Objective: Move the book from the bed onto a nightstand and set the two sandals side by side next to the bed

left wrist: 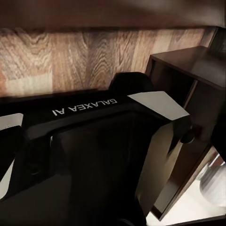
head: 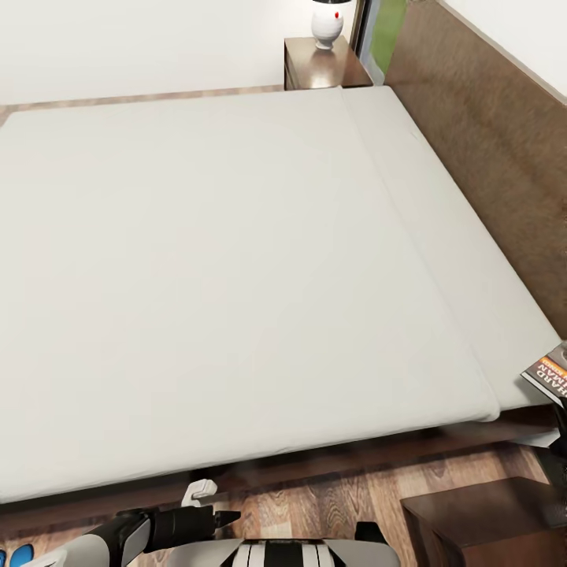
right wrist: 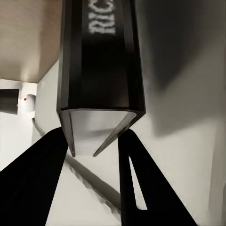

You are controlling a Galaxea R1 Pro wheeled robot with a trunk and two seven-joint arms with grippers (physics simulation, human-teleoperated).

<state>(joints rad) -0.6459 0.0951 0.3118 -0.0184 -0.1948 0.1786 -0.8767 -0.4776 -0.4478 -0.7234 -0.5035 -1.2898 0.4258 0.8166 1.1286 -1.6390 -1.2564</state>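
I hold the book [right wrist: 100,70] pinched between my right fingers [right wrist: 141,188], clear of the bed [head: 236,276] — ready for the nightstand [head: 488,520]; left fingers' state I cannot tell.

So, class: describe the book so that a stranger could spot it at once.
Start at the wide bed with its dark headboard. Follow the mattress to its near right corner: there the book is held off the mattress by the right end effector, its dark cover bearing white lettering.
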